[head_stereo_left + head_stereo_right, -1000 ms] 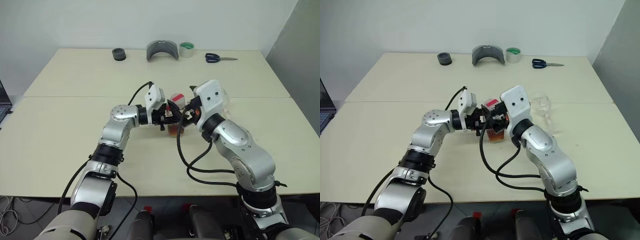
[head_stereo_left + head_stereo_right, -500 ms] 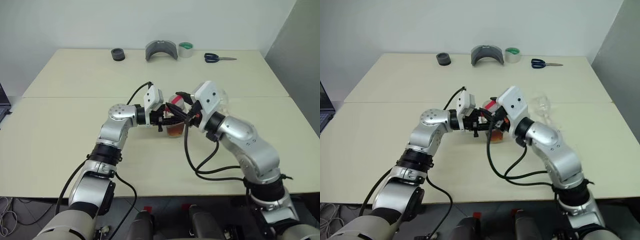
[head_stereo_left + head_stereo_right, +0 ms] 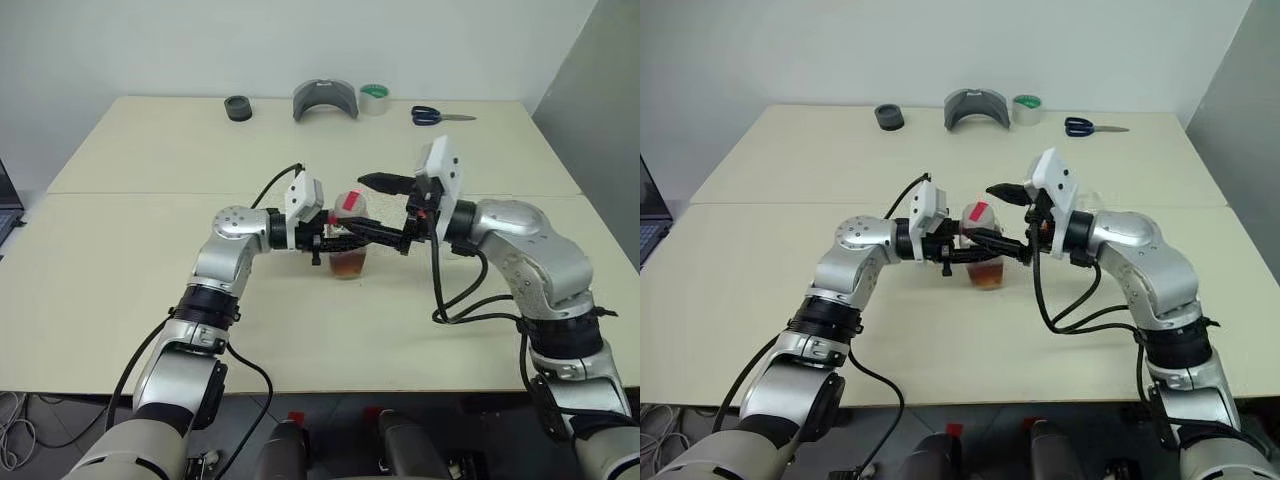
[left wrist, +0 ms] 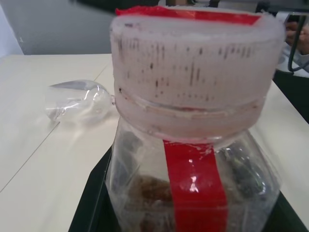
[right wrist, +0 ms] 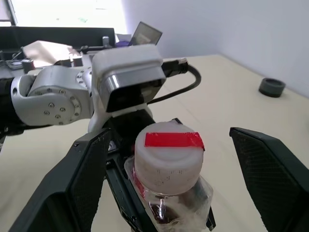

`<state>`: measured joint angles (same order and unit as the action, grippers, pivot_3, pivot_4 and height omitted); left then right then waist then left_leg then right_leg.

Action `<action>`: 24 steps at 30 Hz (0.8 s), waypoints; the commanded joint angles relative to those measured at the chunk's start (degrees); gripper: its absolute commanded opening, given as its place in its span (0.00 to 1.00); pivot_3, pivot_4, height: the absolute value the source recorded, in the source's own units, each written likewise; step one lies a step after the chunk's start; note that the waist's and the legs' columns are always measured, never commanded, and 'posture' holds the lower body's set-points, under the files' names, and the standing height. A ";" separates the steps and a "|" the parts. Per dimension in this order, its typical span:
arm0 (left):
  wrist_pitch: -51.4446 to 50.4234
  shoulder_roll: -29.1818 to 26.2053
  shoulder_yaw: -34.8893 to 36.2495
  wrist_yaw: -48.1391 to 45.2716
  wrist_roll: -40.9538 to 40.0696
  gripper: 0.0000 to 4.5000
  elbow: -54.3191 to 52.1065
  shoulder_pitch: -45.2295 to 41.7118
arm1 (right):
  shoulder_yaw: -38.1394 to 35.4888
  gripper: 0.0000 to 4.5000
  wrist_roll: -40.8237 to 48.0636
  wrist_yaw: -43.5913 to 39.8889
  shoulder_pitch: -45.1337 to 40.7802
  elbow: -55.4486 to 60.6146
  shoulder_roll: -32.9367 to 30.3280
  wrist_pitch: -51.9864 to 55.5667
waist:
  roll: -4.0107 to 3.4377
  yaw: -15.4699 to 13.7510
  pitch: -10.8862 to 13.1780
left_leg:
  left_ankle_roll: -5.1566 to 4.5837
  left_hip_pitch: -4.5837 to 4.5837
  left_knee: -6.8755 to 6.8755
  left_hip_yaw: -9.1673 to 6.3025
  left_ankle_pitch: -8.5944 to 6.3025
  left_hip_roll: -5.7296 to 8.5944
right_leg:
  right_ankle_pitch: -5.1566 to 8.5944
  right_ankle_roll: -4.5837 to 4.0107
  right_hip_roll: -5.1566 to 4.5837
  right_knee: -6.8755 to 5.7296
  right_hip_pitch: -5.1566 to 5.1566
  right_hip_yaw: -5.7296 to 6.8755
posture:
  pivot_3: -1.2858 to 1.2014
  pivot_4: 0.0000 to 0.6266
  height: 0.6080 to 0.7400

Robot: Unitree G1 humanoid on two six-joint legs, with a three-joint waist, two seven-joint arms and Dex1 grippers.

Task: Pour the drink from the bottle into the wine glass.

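Right wrist view: left hand (image 5: 126, 191) grips the bottle (image 5: 169, 186) tight so it stays up on the counter (image 3: 150, 290). Right hand (image 3: 375, 207) is wide, fingers either side of the cap (image 5: 168, 157), prob. to twist it off. Wine glass (image 4: 79, 100) lies nearby.

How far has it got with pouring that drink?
Done: the left gripper is shut on the bottle, holding it upright. In hand: the open right gripper has a finger on each side of the cap, which is on. Left: uncapping and pouring; the drink is all in the bottle, and the wine glass looks empty, seemingly lying on its side.
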<state>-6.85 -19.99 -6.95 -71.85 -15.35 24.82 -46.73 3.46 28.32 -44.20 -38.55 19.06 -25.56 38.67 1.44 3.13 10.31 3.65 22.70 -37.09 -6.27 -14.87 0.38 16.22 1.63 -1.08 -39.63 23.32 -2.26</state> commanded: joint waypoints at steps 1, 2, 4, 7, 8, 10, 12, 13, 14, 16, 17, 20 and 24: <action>0.67 -0.05 1.28 0.49 -1.38 0.38 -3.35 -0.57 | -0.71 0.88 1.25 6.51 3.79 11.52 2.01 1.52 | 0.00 0.02 0.00 | 0.00 0.00 0.01 -0.01 0.00 -0.01 | 0.00 0.00 0.00 0.01 0.00 0.01 | 0.52 0.24 1.00; 0.59 -0.06 1.28 0.53 -1.43 0.38 -3.52 -0.50 | 0.81 0.88 -0.66 8.83 4.96 13.05 2.87 1.13 | 0.00 0.05 0.00 | 0.00 -0.01 0.01 -0.03 0.00 -0.02 | 0.00 0.00 0.01 0.00 0.00 0.01 | 0.52 0.24 1.00; 0.39 -0.01 1.22 0.39 -1.60 0.38 -3.76 -0.44 | 4.07 0.88 -5.81 13.28 5.62 13.26 4.57 -0.72 | 0.00 0.24 0.00 | 0.00 -0.04 0.03 0.00 0.00 -0.03 | 0.00 0.00 0.03 -0.04 0.00 -0.01 | 0.52 0.24 1.00; 0.27 0.05 1.15 0.04 -1.70 0.38 -3.93 -0.43 | 5.81 0.88 -9.60 16.27 4.96 11.33 6.20 -2.70 | 0.00 0.19 0.00 | 0.00 -0.10 0.00 0.06 0.01 -0.01 | 0.01 0.01 0.04 -0.13 0.01 -0.06 | 0.52 0.24 1.00; 0.22 0.04 1.12 -0.04 -1.72 0.38 -3.97 -0.44 | 5.93 0.88 -10.35 16.62 4.84 10.72 6.27 -3.13 | 0.00 0.15 0.00 | 0.00 -0.09 0.00 0.05 0.01 -0.01 | 0.01 0.01 0.04 -0.13 0.01 -0.05 | 0.52 0.24 1.00; 0.21 0.02 1.06 -0.24 -1.76 0.38 -3.88 -0.57 | 5.53 0.88 -11.65 17.57 4.54 9.17 6.47 -4.05 | 0.00 0.11 0.00 | 0.00 -0.08 0.00 0.05 0.01 0.01 | 0.00 0.00 0.04 -0.11 0.01 -0.05 | 0.52 0.24 1.00; 0.28 0.04 1.02 -0.39 -1.77 0.38 -3.73 -0.69 | 4.60 0.88 -11.78 18.08 4.44 8.35 6.72 -4.44 | 0.00 0.10 0.00 | 0.01 -0.06 0.00 0.05 0.01 0.01 | 0.00 0.00 0.03 -0.08 0.01 -0.05 | 0.52 0.24 1.00; 0.30 0.06 1.00 -0.41 -1.76 0.38 -3.72 -0.69 | 4.43 0.88 -11.77 17.98 4.51 8.26 6.62 -4.55 | 0.00 0.10 0.00 | 0.00 -0.06 0.01 0.05 0.01 0.01 | 0.00 0.00 0.03 -0.07 0.01 -0.05 | 0.52 0.24 1.00; 0.32 0.08 0.99 -0.43 -1.75 0.38 -3.71 -0.67 | 4.43 0.88 -11.89 17.82 4.62 8.24 6.36 -4.66 | 0.00 0.11 0.00 | 0.00 -0.06 0.02 0.05 0.01 0.00 | 0.00 0.00 0.03 -0.07 0.01 -0.05 | 0.52 0.24 1.00; 0.33 0.09 0.95 -0.49 -1.74 0.38 -3.76 -0.58 | 4.29 0.88 -12.24 17.84 5.00 8.20 5.72 -4.62 | 0.00 0.13 0.00 | 0.00 -0.07 0.02 0.05 0.01 0.00 | 0.00 0.00 0.03 -0.07 0.01 -0.05 | 0.52 0.24 1.00; 0.31 0.08 0.92 -0.52 -1.74 0.38 -3.80 -0.51 | 4.03 0.88 -12.29 17.84 5.27 8.24 5.38 -4.58 | 0.00 0.12 0.00 | 0.00 -0.07 0.02 0.05 0.01 0.00 | 0.00 0.00 0.03 -0.07 0.01 -0.05 | 0.52 0.24 1.00; 0.32 -0.05 0.86 -0.68 -1.68 0.38 -3.72 -0.39 | 2.84 0.88 -11.74 17.72 6.04 8.81 4.44 -4.00 | 0.00 0.13 0.00 | 0.00 -0.07 0.01 0.05 0.00 0.00 | 0.00 0.00 0.03 -0.07 0.01 -0.05 | 0.52 0.24 1.00; 0.48 -0.25 0.83 -0.86 -1.56 0.38 -3.40 -0.32 | 1.64 0.88 -10.77 17.15 7.04 9.96 2.96 -3.12 | 0.00 0.12 0.00 | 0.00 -0.06 0.01 0.05 0.00 0.00 | 0.00 0.00 0.03 -0.07 0.01 -0.05 | 0.52 0.24 1.00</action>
<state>-7.16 -19.91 -6.92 -71.99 -15.65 23.25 -46.57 8.87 17.22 -27.57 -31.89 27.45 -21.74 35.59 1.44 3.25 10.31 3.65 22.63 -37.08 -6.22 -14.87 0.38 16.22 1.64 -1.05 -39.70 23.33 -2.30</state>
